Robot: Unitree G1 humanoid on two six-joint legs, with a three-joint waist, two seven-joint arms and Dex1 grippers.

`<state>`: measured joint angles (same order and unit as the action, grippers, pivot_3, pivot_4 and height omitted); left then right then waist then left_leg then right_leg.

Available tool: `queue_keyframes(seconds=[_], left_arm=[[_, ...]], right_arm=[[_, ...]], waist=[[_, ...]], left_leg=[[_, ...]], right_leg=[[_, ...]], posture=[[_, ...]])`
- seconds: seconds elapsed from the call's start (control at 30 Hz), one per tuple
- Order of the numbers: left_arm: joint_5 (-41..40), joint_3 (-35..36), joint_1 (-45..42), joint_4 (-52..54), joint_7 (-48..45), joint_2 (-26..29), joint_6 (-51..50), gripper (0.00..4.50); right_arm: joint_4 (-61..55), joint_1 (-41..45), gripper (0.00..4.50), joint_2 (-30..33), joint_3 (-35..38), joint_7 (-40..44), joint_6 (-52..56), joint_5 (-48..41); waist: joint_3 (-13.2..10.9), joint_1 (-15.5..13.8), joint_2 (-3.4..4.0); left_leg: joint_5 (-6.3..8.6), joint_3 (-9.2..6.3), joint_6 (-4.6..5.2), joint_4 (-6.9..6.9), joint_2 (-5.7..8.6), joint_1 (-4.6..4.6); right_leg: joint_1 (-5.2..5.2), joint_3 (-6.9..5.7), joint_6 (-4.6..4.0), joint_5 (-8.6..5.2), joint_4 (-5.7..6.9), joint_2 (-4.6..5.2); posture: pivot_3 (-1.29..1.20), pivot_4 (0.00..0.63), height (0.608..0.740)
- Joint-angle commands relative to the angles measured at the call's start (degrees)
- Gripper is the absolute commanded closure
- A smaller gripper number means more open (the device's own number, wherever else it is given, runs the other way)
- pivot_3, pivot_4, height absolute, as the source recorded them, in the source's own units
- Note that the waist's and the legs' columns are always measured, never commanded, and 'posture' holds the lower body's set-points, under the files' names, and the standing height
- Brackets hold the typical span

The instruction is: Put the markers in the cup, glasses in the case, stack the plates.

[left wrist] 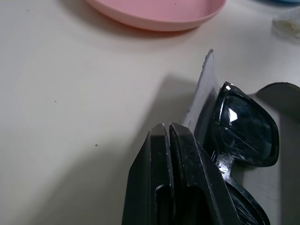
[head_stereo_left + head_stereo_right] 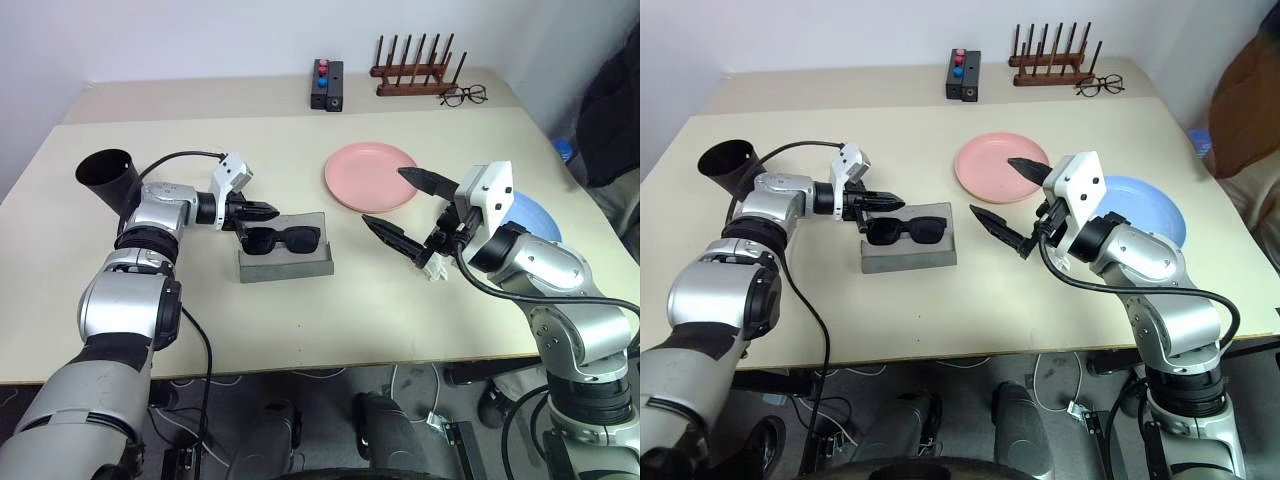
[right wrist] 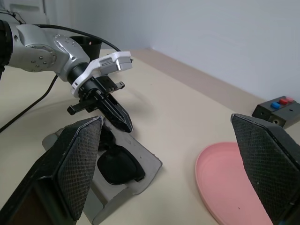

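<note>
A: Where are the sunglasses (image 2: 281,240)?

B: Lying in the open grey case (image 2: 285,264), mid-table. The left gripper (image 2: 268,209) is clenched, its fingers pressed together with nothing between them, the tip just above the case's far left corner, beside the frame.

A: And the right gripper (image 2: 400,205)?

B: Its fingers are spread wide and hold nothing. It hovers to the right of the case, near the pink plate (image 2: 370,176).

A: What else is around?

B: The blue plate (image 2: 1145,210) lies beyond the right arm, partly hidden by it, apart from the pink one. The black cup (image 2: 108,177) is behind the left forearm. On the far table are a black box with red and blue knobs (image 2: 327,84), a wooden rack (image 2: 414,70) and clear eyeglasses (image 2: 463,96). Something small and white (image 2: 433,268) lies under the right wrist; I can't tell what.
</note>
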<state>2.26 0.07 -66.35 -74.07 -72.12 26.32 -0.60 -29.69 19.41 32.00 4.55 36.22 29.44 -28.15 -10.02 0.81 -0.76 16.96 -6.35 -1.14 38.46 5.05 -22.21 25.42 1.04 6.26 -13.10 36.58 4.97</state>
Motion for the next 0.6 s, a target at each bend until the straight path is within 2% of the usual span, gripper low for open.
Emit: queue_keyframes(seconds=[0.03,0.2,0.43,0.6], left_arm=[[-2.6,3.3,-2.3,0.9,2.1,0.7,0.3,4.41],[4.0,-1.7,-0.8,-0.1,11.3,1.2,2.9,4.41],[3.2,-1.2,-0.7,-0.4,6.0,0.0,-0.3,4.41],[2.5,-0.3,-1.9,0.1,2.7,1.3,0.0,4.41]], right_arm=[[-1.4,0.7,0.0,-0.3,-0.2,-0.4,-1.6,0.5],[-1.5,0.8,0.0,-0.3,-0.5,-0.5,-1.8,0.8],[-1.8,1.1,0.0,-0.3,-0.6,-0.9,-1.7,0.8],[-1.5,0.9,0.0,-0.4,-0.8,-1.2,-1.9,1.1]], waist=[[0.0,0.0,0.0],[0.0,-0.1,0.0],[0.0,-0.1,0.0],[0.0,0.0,0.0]], left_leg=[[0.0,0.0,0.0,0.02,-0.01,0.0],[0.07,0.0,0.11,0.33,0.0,-0.01],[0.2,0.0,0.34,0.58,0.02,-0.07],[0.21,0.0,0.34,0.59,0.02,-0.07]], right_leg=[[0.0,0.0,0.0,0.0,0.02,0.0],[0.0,0.0,0.01,-0.01,0.3,0.02],[-0.01,0.0,0.02,-0.01,0.46,0.02],[0.0,0.0,0.02,-0.01,0.47,0.02]], posture=[[0.0,0.15,0.74],[0.0,0.15,0.74],[0.0,0.15,0.74],[0.0,0.15,0.74]])
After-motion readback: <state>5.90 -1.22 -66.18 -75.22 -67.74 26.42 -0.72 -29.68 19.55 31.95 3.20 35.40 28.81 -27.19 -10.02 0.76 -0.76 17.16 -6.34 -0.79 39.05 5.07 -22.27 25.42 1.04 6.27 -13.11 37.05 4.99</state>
